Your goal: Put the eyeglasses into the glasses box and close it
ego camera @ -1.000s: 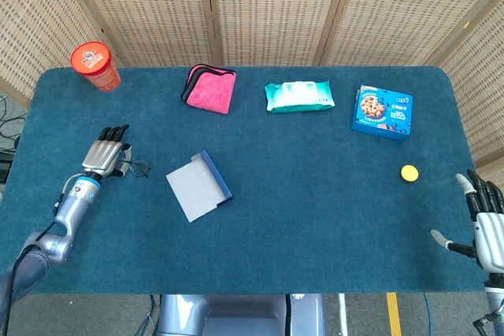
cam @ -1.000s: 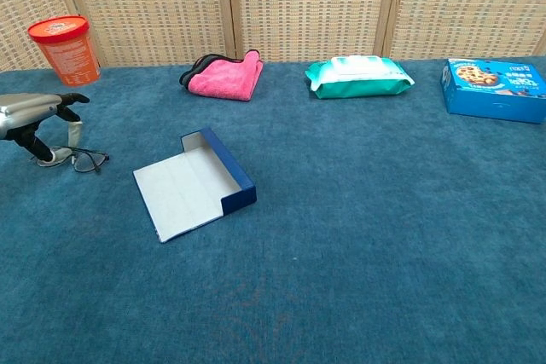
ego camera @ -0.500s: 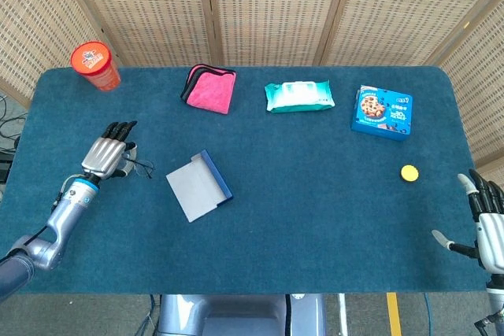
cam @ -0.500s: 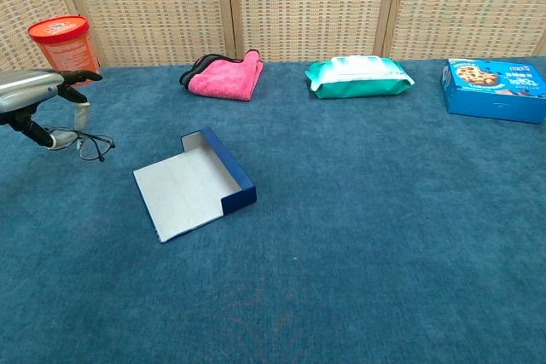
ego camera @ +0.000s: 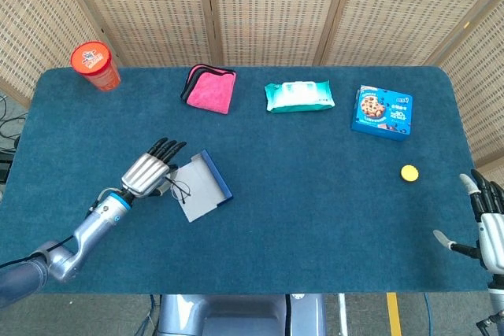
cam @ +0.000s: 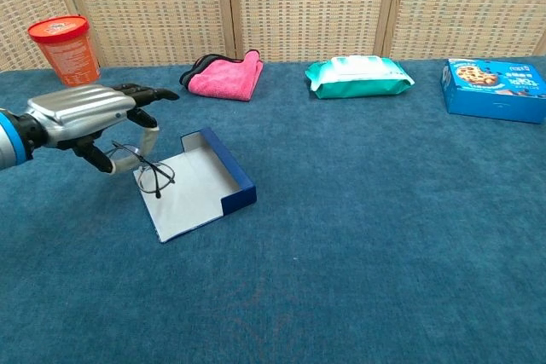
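With the left hand (cam: 81, 117) pinching the glasses (cam: 147, 172) above the open box's (cam: 198, 187) left edge, it should lower them flat onto the grey floor, clear of the blue wall, before spreading its fingers.

Along the far edge of your blue table (ego camera: 315, 194) you have, left to right: an orange cup (ego camera: 95, 66) with a red lid at the far left corner, a folded pink cloth (ego camera: 210, 88) with a dark edge, a teal pack of wipes (ego camera: 299, 96), and a blue cookie box (ego camera: 382, 112). A small yellow round object (ego camera: 409, 172) lies alone near the right edge. Woven screens (ego camera: 268, 5) stand behind the table.
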{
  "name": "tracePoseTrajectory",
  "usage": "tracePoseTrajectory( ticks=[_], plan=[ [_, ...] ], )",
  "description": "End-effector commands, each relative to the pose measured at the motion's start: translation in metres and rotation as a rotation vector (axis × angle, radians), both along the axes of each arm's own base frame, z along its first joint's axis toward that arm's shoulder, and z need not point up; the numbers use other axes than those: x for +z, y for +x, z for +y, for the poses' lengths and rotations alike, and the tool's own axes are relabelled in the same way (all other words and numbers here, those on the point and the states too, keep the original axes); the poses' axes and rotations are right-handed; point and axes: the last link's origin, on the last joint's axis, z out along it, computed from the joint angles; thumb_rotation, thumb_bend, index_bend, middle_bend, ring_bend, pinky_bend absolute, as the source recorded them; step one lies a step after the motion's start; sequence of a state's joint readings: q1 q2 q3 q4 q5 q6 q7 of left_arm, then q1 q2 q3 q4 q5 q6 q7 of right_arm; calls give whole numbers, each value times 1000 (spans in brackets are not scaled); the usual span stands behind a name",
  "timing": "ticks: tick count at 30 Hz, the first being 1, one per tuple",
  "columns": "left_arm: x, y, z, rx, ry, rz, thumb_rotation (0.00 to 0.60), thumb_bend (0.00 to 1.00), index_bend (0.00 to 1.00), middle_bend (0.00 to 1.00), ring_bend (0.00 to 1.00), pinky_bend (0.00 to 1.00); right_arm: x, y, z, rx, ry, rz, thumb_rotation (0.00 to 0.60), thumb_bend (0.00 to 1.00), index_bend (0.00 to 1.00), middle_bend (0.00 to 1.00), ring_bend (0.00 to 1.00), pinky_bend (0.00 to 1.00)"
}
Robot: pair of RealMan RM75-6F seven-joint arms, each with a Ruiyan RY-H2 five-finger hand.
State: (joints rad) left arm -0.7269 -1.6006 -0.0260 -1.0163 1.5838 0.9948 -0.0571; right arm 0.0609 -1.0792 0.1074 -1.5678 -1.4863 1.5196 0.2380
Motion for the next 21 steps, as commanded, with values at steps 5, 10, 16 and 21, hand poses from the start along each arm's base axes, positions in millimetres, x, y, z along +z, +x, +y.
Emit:
tracePoseTrajectory(
  ticks=[5,10,16,21],
  plan=[
    [-33,23,5,-52,-18,14,600,421,607,0,0,0,3,-3,-1,-9,-3,-12,600,0,0,0,0,0],
    [-49,35,10,-107,1,45,600,416,608,0,0,0,5,-3,-2,-11,-3,-26,600,0,0,0,0,0],
    [-59,44,18,-128,22,38,600,421,614,0,0,0,5,-4,-3,-14,2,-27,600,0,0,0,0,0],
    [-63,48,23,-137,25,34,600,411,615,0,0,0,5,-6,-3,-20,3,-28,600,0,0,0,0,0]
  ],
)
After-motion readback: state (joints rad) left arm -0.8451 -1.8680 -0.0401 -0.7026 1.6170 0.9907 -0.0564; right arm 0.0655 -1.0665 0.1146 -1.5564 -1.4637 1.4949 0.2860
